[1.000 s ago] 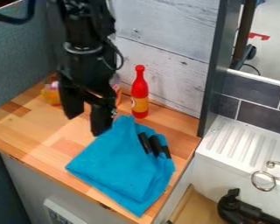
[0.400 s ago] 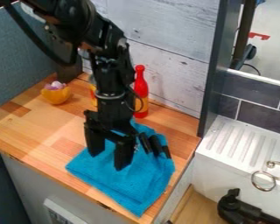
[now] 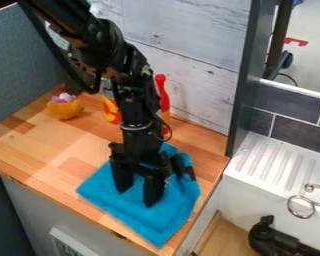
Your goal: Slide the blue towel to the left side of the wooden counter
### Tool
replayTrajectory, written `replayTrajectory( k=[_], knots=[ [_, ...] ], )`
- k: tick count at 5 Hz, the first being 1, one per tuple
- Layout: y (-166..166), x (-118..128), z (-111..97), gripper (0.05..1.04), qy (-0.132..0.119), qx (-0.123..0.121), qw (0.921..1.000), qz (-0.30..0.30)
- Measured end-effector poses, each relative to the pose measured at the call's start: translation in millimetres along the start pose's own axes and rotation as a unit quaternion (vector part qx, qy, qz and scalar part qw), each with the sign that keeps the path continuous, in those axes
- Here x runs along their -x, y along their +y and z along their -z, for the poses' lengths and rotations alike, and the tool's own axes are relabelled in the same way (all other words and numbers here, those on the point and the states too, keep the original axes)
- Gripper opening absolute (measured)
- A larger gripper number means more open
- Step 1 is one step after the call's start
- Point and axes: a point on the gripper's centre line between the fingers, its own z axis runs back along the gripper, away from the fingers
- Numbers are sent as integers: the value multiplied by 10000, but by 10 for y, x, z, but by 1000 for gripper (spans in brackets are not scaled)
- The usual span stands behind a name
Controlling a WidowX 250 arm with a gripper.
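One blue cloth lay at the lower middle of the frame, below my claw, its bare stretch reaching toward the frame's lower right. My fingers stood spread over it, contact uncertain. Black pieces lay to their upper right; the red bottle stood beyond.

No readable text or numbers appear on anything.

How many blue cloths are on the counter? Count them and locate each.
1: the blue cloth at the near right of the wooden counter, beneath the gripper. Its layers might hide another.
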Motion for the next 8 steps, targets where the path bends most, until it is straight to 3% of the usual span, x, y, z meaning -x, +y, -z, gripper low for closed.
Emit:
replayTrajectory(
  k=[1,2,3,4,5,6,7,8],
  knots=[
    [55,0,73,1001,-274,-178,9987,-393],
    [192,58,122,1001,-546,-564,9925,-940],
    [613,271,48,1001,-288,-960,9826,-1562],
    [1006,581,-7,1001,-65,-1084,9704,-2157],
    [1248,629,-60,1001,405,-892,9708,-2190],
    [1372,630,-104,1001,361,-644,9727,-2201],
    [1351,554,-102,1001,109,-428,9779,-2041],
    [1330,520,-125,1001,-17,-427,9784,-2024]
  ],
)
